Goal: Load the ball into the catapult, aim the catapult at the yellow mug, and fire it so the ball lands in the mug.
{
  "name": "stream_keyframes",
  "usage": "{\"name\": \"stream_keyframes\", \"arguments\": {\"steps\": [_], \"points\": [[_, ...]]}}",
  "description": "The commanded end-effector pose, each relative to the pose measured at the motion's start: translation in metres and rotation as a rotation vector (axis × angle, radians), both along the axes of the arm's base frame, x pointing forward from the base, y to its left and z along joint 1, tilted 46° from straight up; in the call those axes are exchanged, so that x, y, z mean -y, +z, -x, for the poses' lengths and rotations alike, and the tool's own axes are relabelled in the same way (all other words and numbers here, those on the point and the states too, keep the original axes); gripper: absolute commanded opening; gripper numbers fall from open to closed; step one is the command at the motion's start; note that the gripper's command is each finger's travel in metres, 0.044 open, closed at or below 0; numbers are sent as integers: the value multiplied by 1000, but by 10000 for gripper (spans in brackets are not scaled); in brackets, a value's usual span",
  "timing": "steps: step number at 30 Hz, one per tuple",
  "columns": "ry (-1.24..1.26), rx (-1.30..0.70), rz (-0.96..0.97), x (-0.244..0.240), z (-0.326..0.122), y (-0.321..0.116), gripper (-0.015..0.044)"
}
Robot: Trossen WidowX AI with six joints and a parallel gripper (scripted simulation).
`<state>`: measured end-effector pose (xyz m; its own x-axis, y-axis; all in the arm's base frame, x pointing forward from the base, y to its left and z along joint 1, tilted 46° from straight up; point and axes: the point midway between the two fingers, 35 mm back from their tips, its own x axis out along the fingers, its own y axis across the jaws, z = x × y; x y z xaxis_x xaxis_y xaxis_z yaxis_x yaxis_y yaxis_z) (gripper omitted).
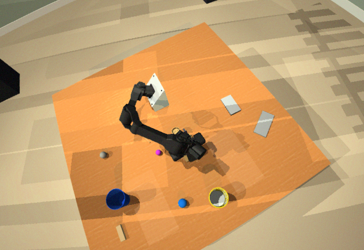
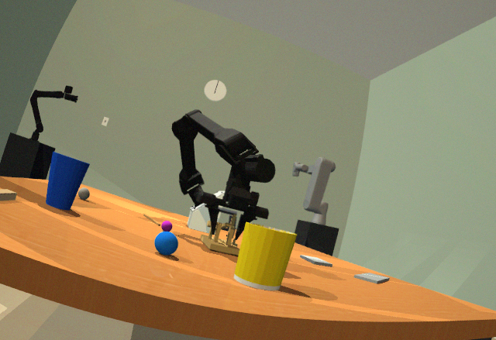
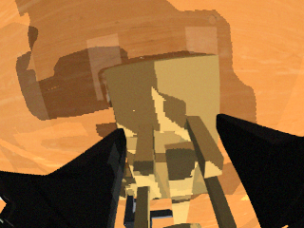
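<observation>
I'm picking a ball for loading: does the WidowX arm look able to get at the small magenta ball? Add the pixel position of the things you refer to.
Probably yes; the small magenta ball (image 1: pixel 158 152) (image 2: pixel 167 225) sits close beside the arm, with nothing visible covering it.

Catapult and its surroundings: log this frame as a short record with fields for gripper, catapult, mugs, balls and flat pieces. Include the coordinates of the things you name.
gripper: open (image 2: pixel 227 234) (image 3: pixel 171 124), fingers on either side of the catapult
catapult: wooden catapult (image 2: pixel 218 245) (image 3: pixel 187 85), base down on the table (image 1: pixel 187 79) (image 2: pixel 120 248)
target: yellow mug (image 1: pixel 210 197) (image 2: pixel 264 256), upright
other mug: blue mug (image 1: pixel 116 199) (image 2: pixel 66 182), upright
balls on table: blue (image 1: pixel 182 203) (image 2: pixel 166 242); magenta (image 1: pixel 158 152) (image 2: pixel 167 225); gray (image 1: pixel 102 155) (image 2: pixel 84 194)
flat pieces: two gray plates (image 1: pixel 230 105) (image 2: pixel 316 260)
ball in catapult: cannot tell
</observation>
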<state>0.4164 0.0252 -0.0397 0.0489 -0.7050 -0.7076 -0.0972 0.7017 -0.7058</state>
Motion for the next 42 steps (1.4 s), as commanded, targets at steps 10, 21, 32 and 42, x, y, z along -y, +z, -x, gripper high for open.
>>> {"name": "stream_keyframes", "arguments": {"steps": [10, 21, 32, 42], "points": [[-1, -1, -3, -71, 6, 70, 440], [4, 4, 1, -54, 5, 54, 440], [4, 4, 3, -32, 4, 32, 440], [4, 4, 3, -20, 3, 20, 440]]}}
